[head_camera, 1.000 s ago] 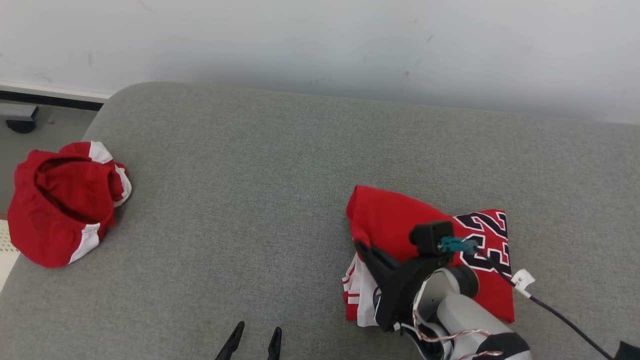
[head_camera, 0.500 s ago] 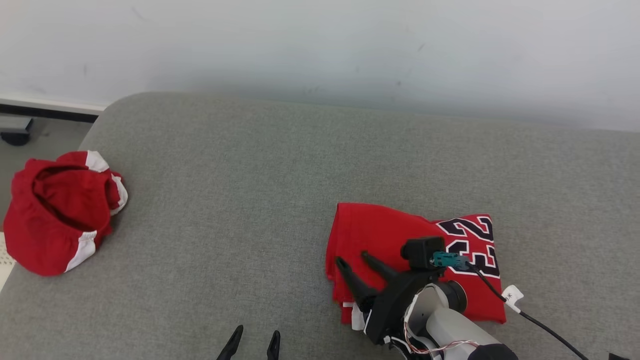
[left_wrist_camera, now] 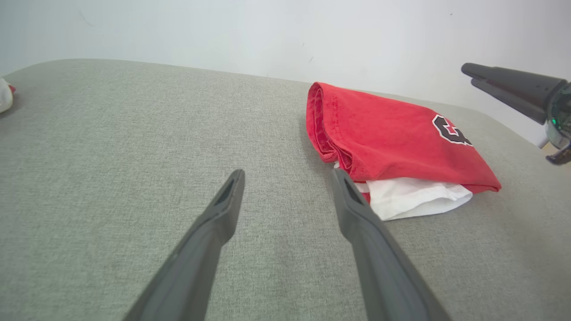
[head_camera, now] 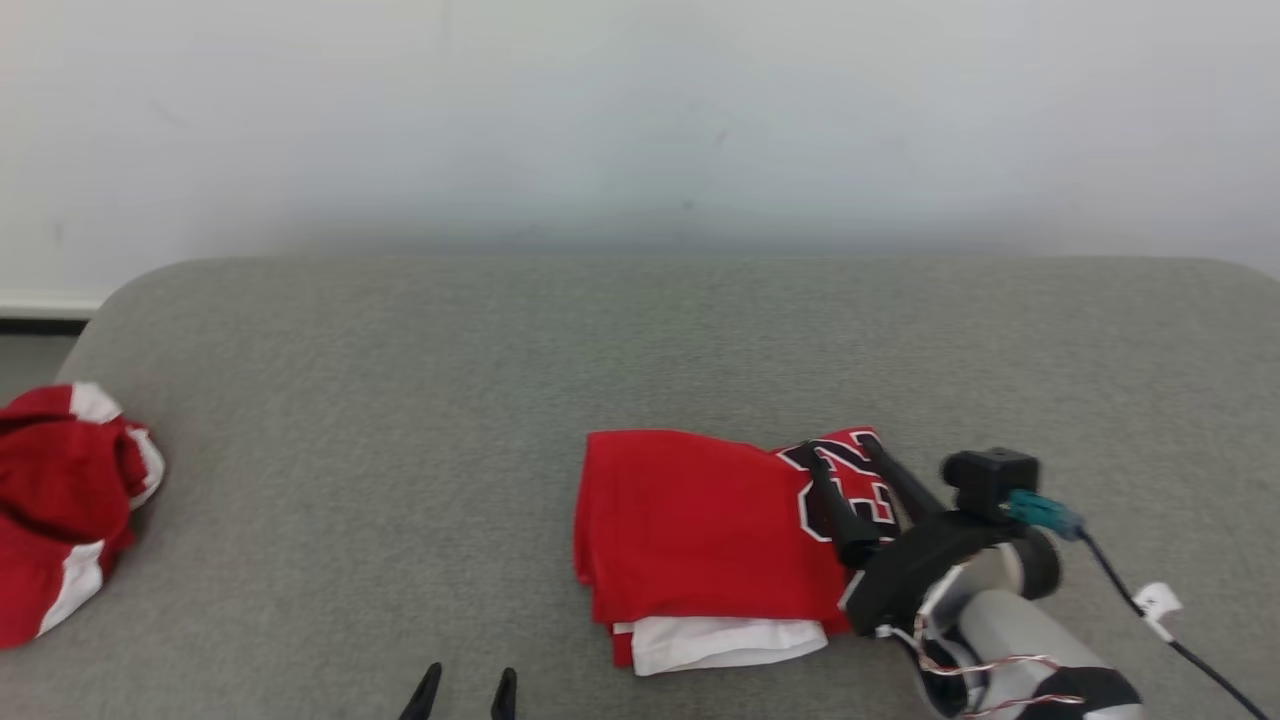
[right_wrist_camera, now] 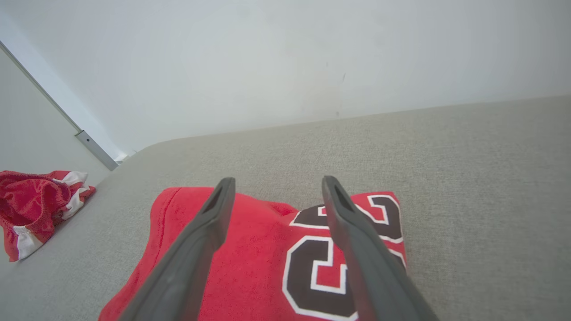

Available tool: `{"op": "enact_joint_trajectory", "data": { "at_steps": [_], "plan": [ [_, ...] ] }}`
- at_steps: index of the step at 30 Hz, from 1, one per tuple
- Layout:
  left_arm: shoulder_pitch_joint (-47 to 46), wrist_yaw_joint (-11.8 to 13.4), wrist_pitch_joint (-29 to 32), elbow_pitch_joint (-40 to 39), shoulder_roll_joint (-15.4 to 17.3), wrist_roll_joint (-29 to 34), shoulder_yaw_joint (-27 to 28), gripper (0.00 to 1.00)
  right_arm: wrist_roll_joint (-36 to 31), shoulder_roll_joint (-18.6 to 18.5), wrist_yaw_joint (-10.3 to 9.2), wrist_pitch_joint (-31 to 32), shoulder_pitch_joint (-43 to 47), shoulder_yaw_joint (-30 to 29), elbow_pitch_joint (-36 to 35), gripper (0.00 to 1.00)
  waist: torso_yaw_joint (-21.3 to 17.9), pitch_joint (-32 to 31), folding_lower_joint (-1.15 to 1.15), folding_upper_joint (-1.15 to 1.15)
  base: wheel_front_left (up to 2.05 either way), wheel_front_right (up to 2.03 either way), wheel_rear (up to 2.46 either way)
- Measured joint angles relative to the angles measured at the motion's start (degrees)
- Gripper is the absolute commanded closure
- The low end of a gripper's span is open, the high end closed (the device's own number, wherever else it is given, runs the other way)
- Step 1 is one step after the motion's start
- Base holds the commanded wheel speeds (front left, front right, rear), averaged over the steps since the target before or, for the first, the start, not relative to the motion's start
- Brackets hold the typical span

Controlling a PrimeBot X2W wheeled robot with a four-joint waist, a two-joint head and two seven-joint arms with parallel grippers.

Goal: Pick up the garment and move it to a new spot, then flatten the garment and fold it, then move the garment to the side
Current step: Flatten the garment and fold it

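The garment (head_camera: 700,530) is a red jersey with black and white numbers, lying folded on the grey padded surface (head_camera: 400,400), with a white layer sticking out at its near edge. My right gripper (head_camera: 843,455) hovers open over the numbered right end with nothing between its fingers. In the right wrist view the garment (right_wrist_camera: 250,249) lies just under that gripper (right_wrist_camera: 277,182). My left gripper (head_camera: 470,672) stands open and empty at the bottom edge, left of the garment (left_wrist_camera: 392,133). The left gripper (left_wrist_camera: 289,174) sits above bare fabric there, and the right gripper (left_wrist_camera: 468,73) shows at the upper right.
A second red and white garment (head_camera: 60,510) lies crumpled at the surface's far left edge, seen also as a red and white heap (right_wrist_camera: 35,196) from the right wrist. A pale wall (head_camera: 640,120) stands behind the surface. A dark cable (head_camera: 1200,660) trails from my right wrist.
My right gripper has opened, let go of the garment and drawn back to its numbered right end. The garment now lies flat. The head camera has shifted.
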Motion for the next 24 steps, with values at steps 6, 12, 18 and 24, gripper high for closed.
{"op": "enact_joint_trajectory", "data": {
  "at_steps": [6, 12, 18, 24],
  "plan": [
    [0.5, 0.8, 0.0, -0.7, 0.8, -0.7, 2.0, 0.00, -4.8, -3.6, 0.00, -0.6, 2.3, -6.7, -2.2, 0.00, -4.1, -1.3, 0.00, 0.00, 0.00, 0.00, 0.00],
    [1.0, 1.2, 0.0, -1.2, 1.1, -1.5, 4.2, 0.00, -12.7, -5.0, 0.00, -0.6, 8.9, -14.0, -9.6, 0.00, -7.5, -2.6, 0.00, 0.00, 0.00, 0.00, 0.00],
    [1.9, 1.2, 0.0, -1.6, 1.2, -1.5, 6.8, 0.00, -18.9, -4.1, 0.00, -0.7, 17.0, -21.9, -19.2, 0.00, -9.3, -4.4, 0.00, 0.00, 0.00, 0.00, 0.00],
    [3.3, 0.3, 0.0, -2.5, 0.6, 0.5, 9.0, 0.00, -24.9, -2.6, 0.00, -0.8, 24.9, -26.7, -28.8, 0.00, -10.0, -5.9, 0.00, 0.00, 0.00, 0.00, 0.00]
  ]
}}
